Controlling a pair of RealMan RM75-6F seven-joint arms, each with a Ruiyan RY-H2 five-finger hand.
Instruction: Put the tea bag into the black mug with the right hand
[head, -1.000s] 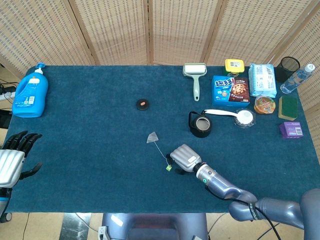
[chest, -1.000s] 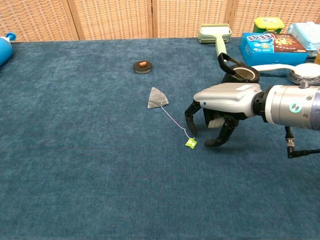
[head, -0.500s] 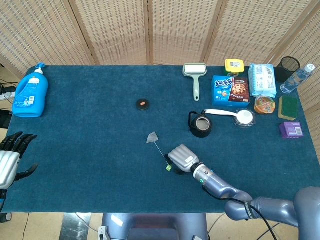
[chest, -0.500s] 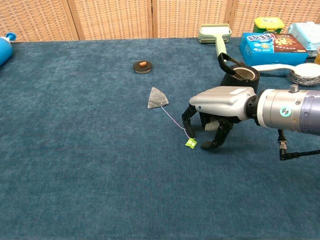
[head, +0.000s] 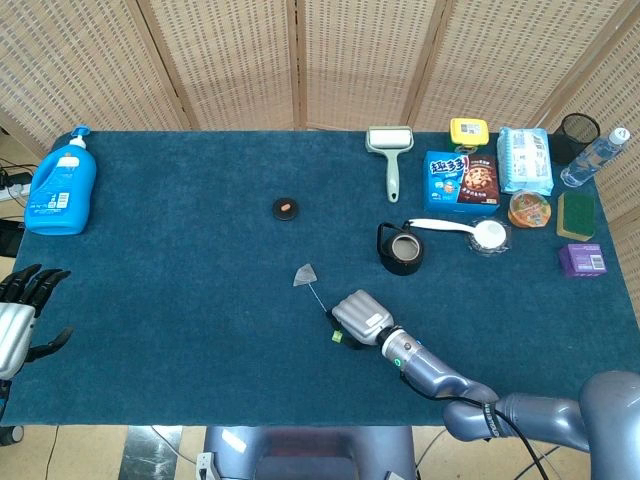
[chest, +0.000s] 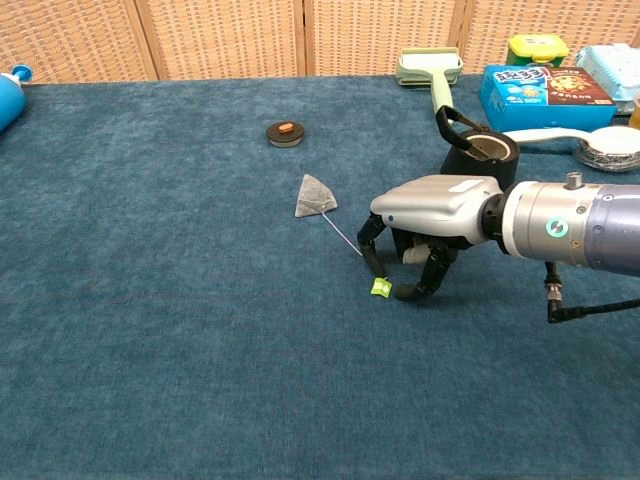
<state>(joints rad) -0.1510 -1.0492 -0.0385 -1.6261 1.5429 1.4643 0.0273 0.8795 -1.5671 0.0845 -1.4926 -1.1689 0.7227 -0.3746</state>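
Right hand (chest: 412, 250): hovering palm-down over the green tag (chest: 380, 287), fingers curled down on both sides of it, tips at the cloth; gripping or not, cannot tell
Tea bag (chest: 315, 196): lying on the blue table (chest: 150, 300), string trailing to the tag
Black mug (chest: 478, 153): standing upright just behind the right hand
Left hand (head: 22, 312): hanging off the table's left edge, fingers spread, holding nothing

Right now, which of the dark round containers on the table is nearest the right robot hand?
The black mug with the loop handle, just behind the right robot hand. The black mesh cup stands at the far right corner, much farther off.
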